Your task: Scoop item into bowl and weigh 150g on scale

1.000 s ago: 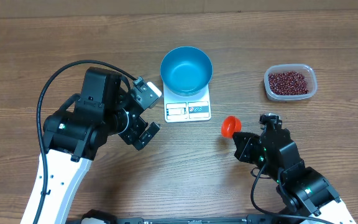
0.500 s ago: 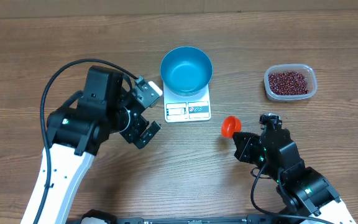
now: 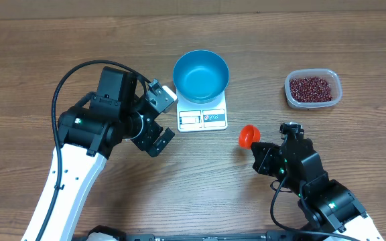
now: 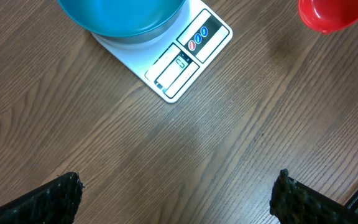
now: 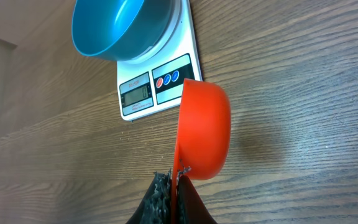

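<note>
Overhead: blue bowl (image 3: pixel 201 75) sits on the white scale (image 3: pixel 203 119), centre-back of the wooden surface (image 3: pixel 112 40). The bowl covers the far part of the platform, and the display strip on the near edge is exposed. Bowl interior shows plain blue.

Beans (image 3: pixel 311 88) lie in a clear tub (image 3: pixel 290 97) at far right, well apart from the scale.

Left tool (image 3: pixel 163 120) is just left of the scale, fingers spread wide, nothing between them. Right tool (image 3: pixel 259 150) is near-right of the scale, pressed together on the handle end of an orange-red scoop (image 3: pixel 248 135). The scoop cup lies between this tool and the scale's near-right corner, close to it but apart.

Left wrist view: the finger tips sit at the bottom corners with bare wood between them. The scale's buttons and display show, digits too small to read.

Right wrist view: the scoop is turned on edge, which the overhead does not reveal. Its inside is hidden.

The tub appears only in the overhead.
</note>
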Motion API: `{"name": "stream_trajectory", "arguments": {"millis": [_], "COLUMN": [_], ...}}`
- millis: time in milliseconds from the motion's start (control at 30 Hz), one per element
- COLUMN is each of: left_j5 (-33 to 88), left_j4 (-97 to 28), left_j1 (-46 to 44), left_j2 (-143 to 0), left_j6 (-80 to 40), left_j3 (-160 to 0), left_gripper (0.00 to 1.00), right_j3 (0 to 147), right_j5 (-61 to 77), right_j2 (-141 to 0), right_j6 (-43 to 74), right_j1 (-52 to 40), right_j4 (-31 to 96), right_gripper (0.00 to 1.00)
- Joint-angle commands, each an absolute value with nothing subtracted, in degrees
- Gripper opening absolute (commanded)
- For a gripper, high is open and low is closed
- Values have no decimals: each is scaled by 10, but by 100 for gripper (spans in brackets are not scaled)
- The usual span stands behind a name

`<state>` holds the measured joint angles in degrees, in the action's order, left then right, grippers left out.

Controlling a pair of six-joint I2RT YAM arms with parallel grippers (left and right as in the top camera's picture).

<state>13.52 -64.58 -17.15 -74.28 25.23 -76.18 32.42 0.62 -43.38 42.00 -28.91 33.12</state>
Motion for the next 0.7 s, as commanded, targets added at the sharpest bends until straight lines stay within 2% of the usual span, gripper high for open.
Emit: {"name": "stream_trajectory", "arguments": {"millis": [0, 667], "left_j5": [140, 139], "left_j4": [-642, -642], "left_j1": [-169, -169], "left_j2": [-741, -740], "left_j6": [241, 227], "left_j3": [-760, -760], "left_gripper": [100, 100], "right_j3": [336, 336], "right_j5": [1, 1], "right_j2": [-433, -433], "right_j6": [420, 420], "right_j1": [-288, -288], "right_j4": [331, 333], "right_gripper": [4, 4]}}
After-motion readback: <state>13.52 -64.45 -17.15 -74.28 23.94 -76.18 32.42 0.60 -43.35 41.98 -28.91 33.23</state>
